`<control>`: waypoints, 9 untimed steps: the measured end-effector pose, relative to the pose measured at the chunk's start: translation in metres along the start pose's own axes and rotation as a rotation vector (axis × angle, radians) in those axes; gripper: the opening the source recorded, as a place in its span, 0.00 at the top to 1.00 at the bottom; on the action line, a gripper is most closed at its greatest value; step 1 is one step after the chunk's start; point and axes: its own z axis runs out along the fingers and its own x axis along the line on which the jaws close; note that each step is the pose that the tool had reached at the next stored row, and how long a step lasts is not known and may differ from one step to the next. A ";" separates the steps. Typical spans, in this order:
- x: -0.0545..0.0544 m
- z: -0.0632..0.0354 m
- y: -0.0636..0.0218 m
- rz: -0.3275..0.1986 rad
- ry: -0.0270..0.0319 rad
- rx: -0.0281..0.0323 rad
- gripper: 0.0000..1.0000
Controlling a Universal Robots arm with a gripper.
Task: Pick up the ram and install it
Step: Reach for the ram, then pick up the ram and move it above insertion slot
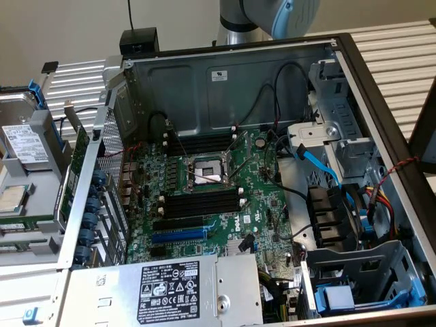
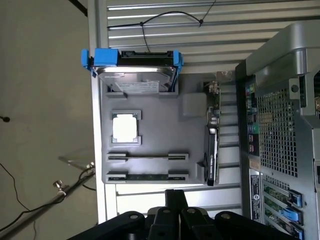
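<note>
The gripper (image 2: 175,194) hangs above the edge of a gray holder tray (image 2: 150,107) that lies on the slatted metal tabletop (image 2: 200,30). Its fingers (image 2: 171,200) are pressed together with nothing between them.

The ram (image 2: 212,135) stands on its long edge in a slot at the end of the tray nearest the gripper. It is a narrow green stick with dark chips along it. The gripper is near it but clear of it.

The tray also carries a hard drive (image 2: 137,77) in a blue caddy (image 2: 105,56) at the end farthest from the gripper. A square processor chip (image 2: 125,127) sits in a recess toward the middle. Two long narrow grooves (image 2: 147,156) run closest to the gripper.

In the exterior view the case lies open on its side, with the robot arm (image 1: 262,17) behind its back wall. The green motherboard (image 1: 266,197) is exposed inside, and the processor socket (image 1: 204,170) sits between two banks of long black memory slots (image 1: 201,202). A blue expansion slot (image 1: 178,235) lies just beside the nearer bank. The silver power supply (image 1: 170,286) closes off the front of the case. The tray is at the exterior view's left, outside the case wall.
</note>
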 end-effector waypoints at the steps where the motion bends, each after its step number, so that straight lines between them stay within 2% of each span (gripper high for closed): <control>1: 0.001 0.0001 0.0004 0.000 0.0000 0.0000 0.89; 9: 0.003 0.0004 0.0004 -0.006 0.0003 -0.0002 0.89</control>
